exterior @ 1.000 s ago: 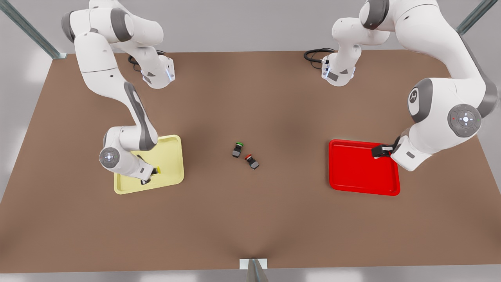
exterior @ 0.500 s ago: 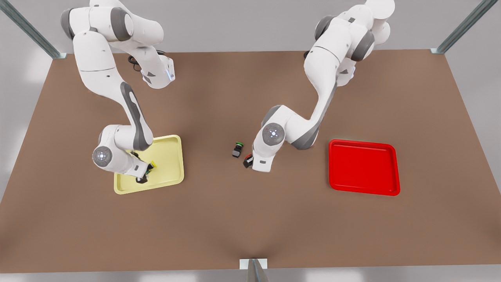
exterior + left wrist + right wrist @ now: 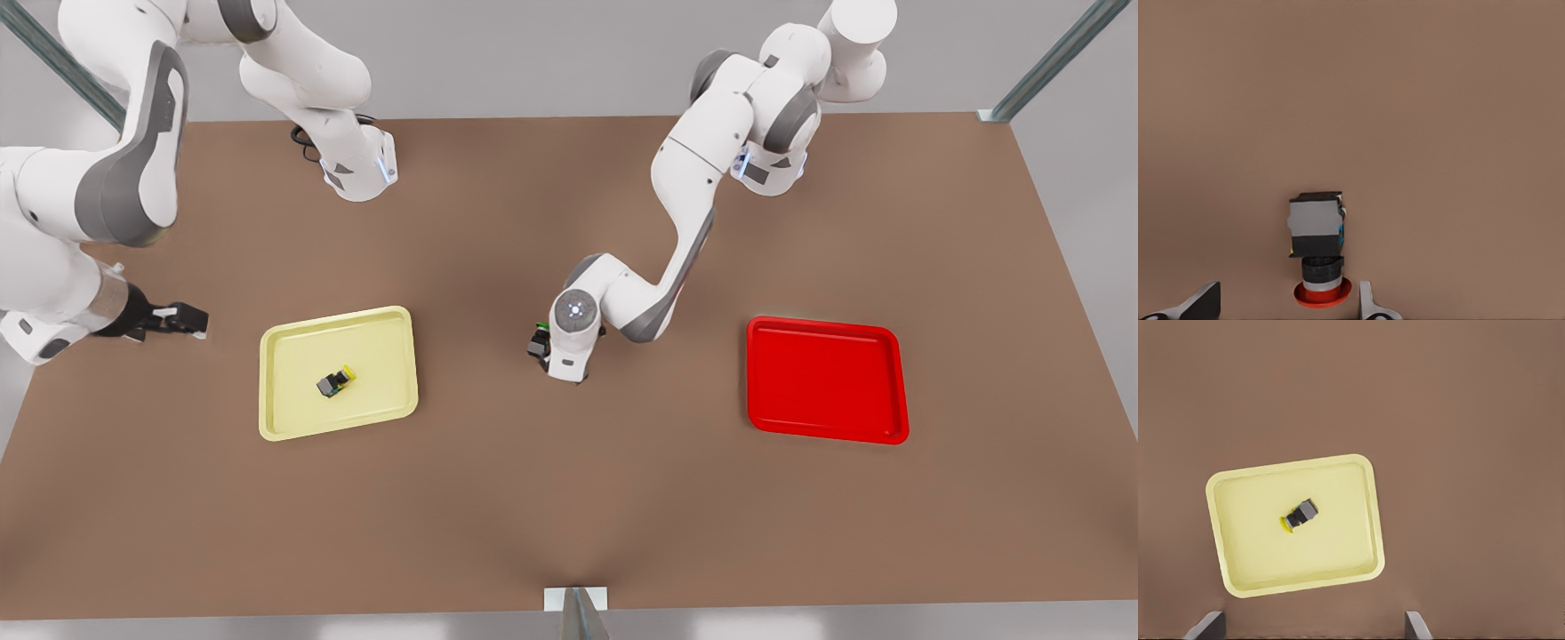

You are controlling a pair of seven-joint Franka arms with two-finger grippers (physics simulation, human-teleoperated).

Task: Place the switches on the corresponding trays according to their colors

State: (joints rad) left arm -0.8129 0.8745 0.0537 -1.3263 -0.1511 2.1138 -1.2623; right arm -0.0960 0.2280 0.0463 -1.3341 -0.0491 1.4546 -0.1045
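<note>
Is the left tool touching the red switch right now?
Apart. The left wrist view shows the left tool open, table visible between its fingers and the red switch.

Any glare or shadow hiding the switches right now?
Front view: flat, even light, no glare; the left arm, not shadow, covers the red switch, and the green switch peeks out beside it. Left wrist view: red switch evenly lit, its cap between the open left gripper's fingers. Right wrist view: yellow switch plain in the yellow tray, no glare; the open right gripper waits off the tray.
</note>
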